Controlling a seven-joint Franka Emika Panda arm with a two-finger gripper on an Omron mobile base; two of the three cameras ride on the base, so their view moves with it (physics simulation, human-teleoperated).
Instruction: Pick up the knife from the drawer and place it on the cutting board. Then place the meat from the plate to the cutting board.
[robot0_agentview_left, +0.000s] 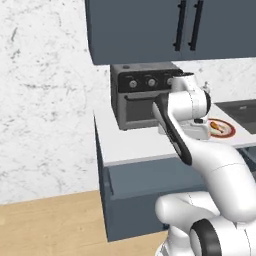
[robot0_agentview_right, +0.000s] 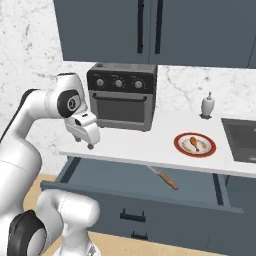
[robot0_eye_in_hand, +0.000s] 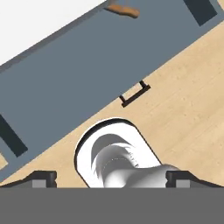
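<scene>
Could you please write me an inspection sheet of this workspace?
Surface: white counter.
Job's things: drawer pulled open; knife lies inside, brown handle toward the front; meat on the plate; no cutting board seen.
Clutter: toaster oven; small white bottle.
Hand: open, holding nothing, high in front of the drawer.
Cables: nothing seen.
Surroundings: sink, upper cabinets, wooden floor.

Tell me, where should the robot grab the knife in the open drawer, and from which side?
Probably by its brown handle, coming straight down from above. The knife lies flat on the floor of the open drawer, blade pointing toward the back, handle toward the front. The counter edge overhangs the blade end, so the handle looks easier to reach. The gripper hangs open high in front of the drawer.
</scene>
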